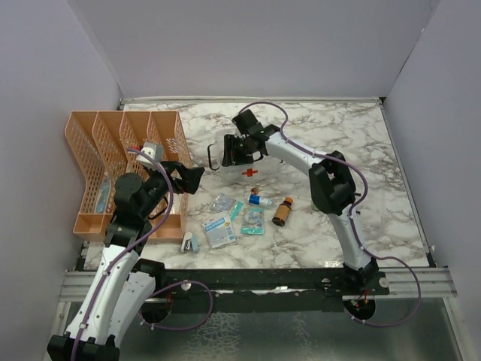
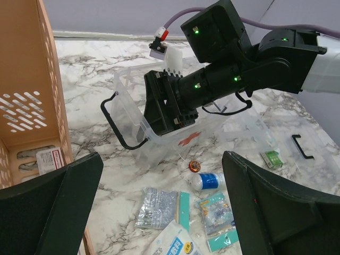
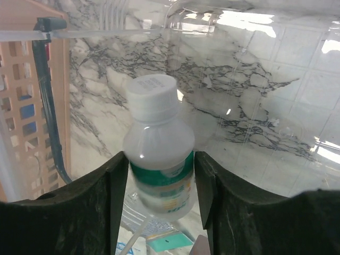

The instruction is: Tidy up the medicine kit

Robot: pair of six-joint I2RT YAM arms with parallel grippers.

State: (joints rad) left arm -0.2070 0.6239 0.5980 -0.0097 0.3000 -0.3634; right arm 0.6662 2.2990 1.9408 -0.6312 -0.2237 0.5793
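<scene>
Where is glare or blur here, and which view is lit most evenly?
Right wrist view: white glare on the clear plastic box at upper right; the small white plastic bottle with a green label blurs toward its base. Left wrist view: the black left claw shows almost no detail, the background sharp. Top view: even light, faint shadows.

A white marble table (image 1: 376,226) carries everything. An orange lattice organizer (image 1: 113,162) stands along its 9 o'clock edge. The clear medicine kit (image 1: 246,174) sits near the middle. Toward 6 o'clock from the kit lie a foil blister pack (image 1: 221,201), a small blue-capped bottle (image 1: 261,201), teal packets (image 1: 252,222) and a white-and-blue sachet (image 1: 219,232). At the kit's 5 o'clock stands an amber bottle (image 1: 282,212).
</scene>
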